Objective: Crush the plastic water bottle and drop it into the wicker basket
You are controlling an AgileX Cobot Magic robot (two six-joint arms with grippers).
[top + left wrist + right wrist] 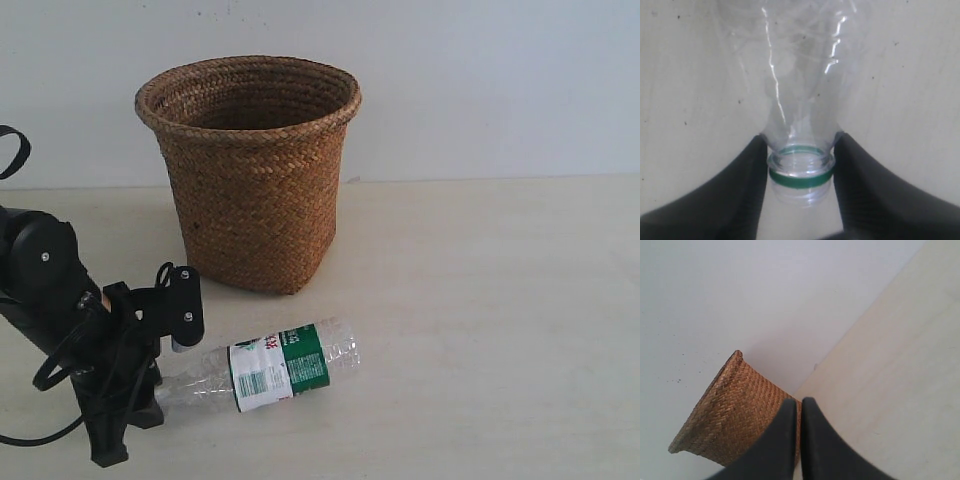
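The plastic water bottle [280, 367] lies on its side on the pale table in front of the wicker basket [250, 170], which stands upright at the back. My left gripper [168, 378] is at the bottle's neck end, low on the left. In the left wrist view its two black fingers [747, 190] press on either side of the clear neck [801, 167], at the green ring; no cap shows on the open mouth. My right gripper [796, 401] is shut with nothing in it, held off the table with the basket [725, 415] beyond it. The exterior view does not show it.
The table [500, 300] is a pale wooden surface against a white wall. A black cable loops under the left arm [50, 290] at the table's front left corner.
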